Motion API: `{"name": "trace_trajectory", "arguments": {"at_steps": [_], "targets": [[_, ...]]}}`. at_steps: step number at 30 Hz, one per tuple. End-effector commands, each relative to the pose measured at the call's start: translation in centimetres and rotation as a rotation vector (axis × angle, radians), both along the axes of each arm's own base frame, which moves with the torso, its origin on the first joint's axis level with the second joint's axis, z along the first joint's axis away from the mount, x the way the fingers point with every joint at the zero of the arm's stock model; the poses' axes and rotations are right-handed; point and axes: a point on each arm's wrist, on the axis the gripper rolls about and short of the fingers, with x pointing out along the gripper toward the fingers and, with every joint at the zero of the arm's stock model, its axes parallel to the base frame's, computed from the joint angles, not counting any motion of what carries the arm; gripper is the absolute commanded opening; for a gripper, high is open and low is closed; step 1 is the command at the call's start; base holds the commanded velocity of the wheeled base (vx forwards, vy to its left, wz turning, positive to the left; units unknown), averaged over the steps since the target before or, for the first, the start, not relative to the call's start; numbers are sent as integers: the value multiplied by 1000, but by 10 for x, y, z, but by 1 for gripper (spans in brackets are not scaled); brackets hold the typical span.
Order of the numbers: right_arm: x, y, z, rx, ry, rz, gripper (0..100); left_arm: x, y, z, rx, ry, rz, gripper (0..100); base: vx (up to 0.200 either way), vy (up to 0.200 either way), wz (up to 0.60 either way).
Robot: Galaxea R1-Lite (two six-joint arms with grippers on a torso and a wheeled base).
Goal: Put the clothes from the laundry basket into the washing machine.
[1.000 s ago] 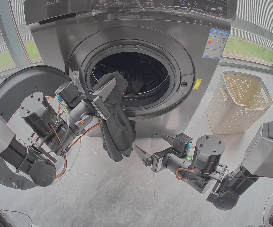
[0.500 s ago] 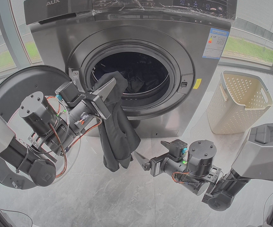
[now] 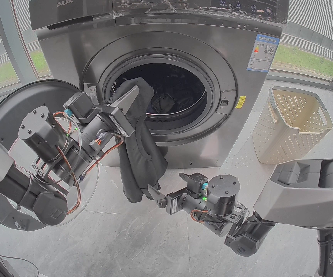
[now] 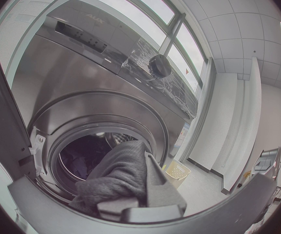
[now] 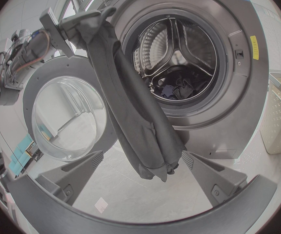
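Left jaws hold the dark garment [image 3: 139,158] by its top; it hangs straight down, hem just before the wide-open right jaws.

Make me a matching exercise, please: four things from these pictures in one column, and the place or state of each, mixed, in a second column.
1. dark grey garment
2. laundry basket
3. washing machine door
4. right gripper

A. jaws apart, near the garment's lower end
B. swung wide open
C. standing on the floor
D. hanging from the left gripper

Pairs: 1-D, 2-C, 3-B, 4-A
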Motion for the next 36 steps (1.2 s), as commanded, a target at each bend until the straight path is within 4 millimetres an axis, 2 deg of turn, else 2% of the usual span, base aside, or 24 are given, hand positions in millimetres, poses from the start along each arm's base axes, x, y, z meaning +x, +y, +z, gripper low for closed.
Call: {"name": "trace_trajectory", "arguments": {"at_steps": [1, 11, 24, 32, 36], "targets": [[14, 9, -21, -10, 9, 3, 100, -2, -1, 6, -13, -19, -2, 0, 0, 0, 0], [52, 19, -32, 38, -45, -16, 100, -7, 2, 13, -27, -39, -5, 0, 0, 0, 0], [53, 16, -30, 35, -50, -15, 100, -7, 1, 14, -27, -41, -9, 0, 0, 0, 0], [61, 11, -34, 11, -67, -16, 100, -17, 0, 24, -44, -68, -31, 0, 0, 0, 0], [67, 12, -36, 18, -75, -20, 100, -19, -4, 20, -37, -55, -45, 0, 0, 0, 0]]}}
